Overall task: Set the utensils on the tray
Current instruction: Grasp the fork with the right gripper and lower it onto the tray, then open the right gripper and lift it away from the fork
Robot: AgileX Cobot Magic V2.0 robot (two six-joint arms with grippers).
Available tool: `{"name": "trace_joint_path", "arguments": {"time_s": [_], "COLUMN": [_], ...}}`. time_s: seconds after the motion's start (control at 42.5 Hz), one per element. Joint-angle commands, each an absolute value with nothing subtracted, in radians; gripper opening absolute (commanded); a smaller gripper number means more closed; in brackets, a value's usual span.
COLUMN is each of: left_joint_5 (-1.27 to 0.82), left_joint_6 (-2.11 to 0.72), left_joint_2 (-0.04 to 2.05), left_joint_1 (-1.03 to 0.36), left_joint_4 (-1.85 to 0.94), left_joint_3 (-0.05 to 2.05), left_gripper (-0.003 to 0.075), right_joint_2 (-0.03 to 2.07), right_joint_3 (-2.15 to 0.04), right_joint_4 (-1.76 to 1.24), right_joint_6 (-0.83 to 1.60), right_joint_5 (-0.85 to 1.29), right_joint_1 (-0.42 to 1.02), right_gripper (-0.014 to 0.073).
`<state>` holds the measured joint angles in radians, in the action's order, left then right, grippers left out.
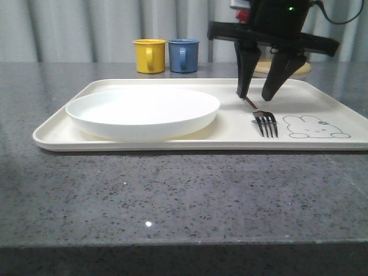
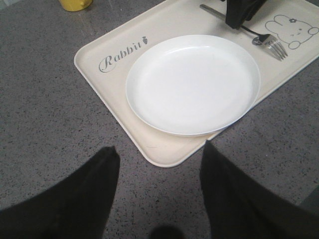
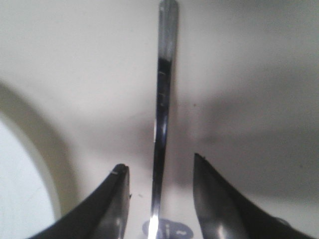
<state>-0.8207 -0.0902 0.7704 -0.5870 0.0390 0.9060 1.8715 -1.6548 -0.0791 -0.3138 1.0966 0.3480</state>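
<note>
- Bright, even light from above in the front view; the plate (image 1: 142, 112) is washed out to near pure white.
- A small glare dot sits on the desk (image 1: 149, 223) near its front edge.
- Soft shadow lies under the plate's rim on the tray (image 1: 57, 135).
- In the right wrist view the fork (image 3: 162, 124) handle is blurred, with bright streaks of glare, and broad grey shadows spread around it.
- In the left wrist view the dark jaws are out of focus.
</note>
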Motion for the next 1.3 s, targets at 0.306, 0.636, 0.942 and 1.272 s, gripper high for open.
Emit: {"name": "trace_joint_path", "arguments": {"time_s": [0.306, 0.636, 0.942, 1.272], "left_joint_5": [-0.752, -0.752, -0.752, -0.752], "left_joint_6": [-0.08, -0.08, -0.08, -0.08], "left_joint_2": [0.768, 0.768, 0.768, 0.768], "left_joint_1": [-0.595, -0.595, -0.595, -0.595], "left_joint_4": [0.04, 0.04, 0.04, 0.04], "left_joint_3": [0.932, 0.932, 0.932, 0.932], "left_gripper": [0.0363, 0.0363, 0.0363, 0.0363], "right_joint_2": [1.503, 1.489, 1.582, 1.639], "right_joint_3": [-1.42, -1.268, -1.268, -1.268], "right_joint_4": [0.049, 0.025, 0.025, -0.049], "right_joint_6": [-0.105, -0.024, -0.022, 0.021], "right_joint_5": [1.082, 1.025, 0.989, 1.006], "right_joint_1": [0.156, -0.125, -0.166, -0.166], "right_gripper": [0.0347, 0.0347, 0.0341, 0.0314]}}
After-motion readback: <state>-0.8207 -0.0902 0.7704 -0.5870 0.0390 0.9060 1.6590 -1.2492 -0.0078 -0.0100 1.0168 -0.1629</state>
